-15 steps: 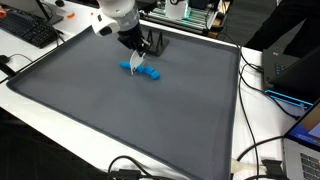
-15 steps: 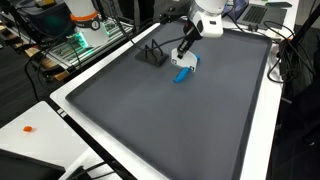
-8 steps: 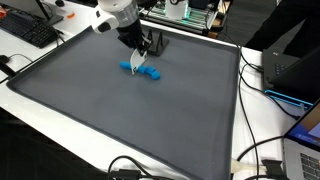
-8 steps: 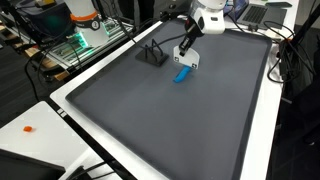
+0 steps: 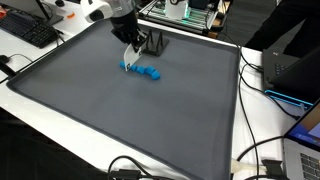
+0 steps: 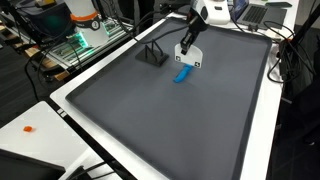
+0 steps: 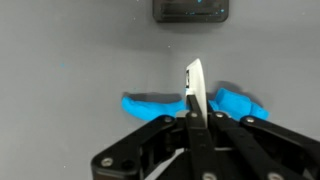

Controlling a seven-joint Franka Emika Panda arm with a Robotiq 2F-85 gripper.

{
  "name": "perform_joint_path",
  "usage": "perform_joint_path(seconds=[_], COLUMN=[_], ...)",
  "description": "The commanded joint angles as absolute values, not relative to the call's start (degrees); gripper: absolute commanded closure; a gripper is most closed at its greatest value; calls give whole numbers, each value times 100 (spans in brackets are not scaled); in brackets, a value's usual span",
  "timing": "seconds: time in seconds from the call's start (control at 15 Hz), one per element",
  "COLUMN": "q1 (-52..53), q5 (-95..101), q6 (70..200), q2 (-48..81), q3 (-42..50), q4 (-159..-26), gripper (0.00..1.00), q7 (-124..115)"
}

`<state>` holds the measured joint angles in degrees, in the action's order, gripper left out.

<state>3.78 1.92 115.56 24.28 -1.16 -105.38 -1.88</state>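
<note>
wrist view: tool (image 7: 193, 72) closed over blue object (image 7: 150, 104)

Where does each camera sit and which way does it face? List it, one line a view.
Exterior view: raised past a long edge of the grey mat, facing down across it; the arm and end effector show over the blue object.
Exterior view: raised off a mat corner, facing diagonally across; the end effector shows.
Wrist view: on the wrist, facing straight down; the shut end effector shows.
Shared: all three see the blue object and black stand.
</note>
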Motion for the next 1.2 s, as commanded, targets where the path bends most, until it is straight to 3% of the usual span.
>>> perform_joint_path(seconds=[0.0, 1.13], q1=[411, 419], q5=[421, 716], q6=[11705, 12042], q2=[2305, 2875], q3=[-51, 65], q4=[-10626, -10288], gripper=[99, 99], q7=[-366, -437])
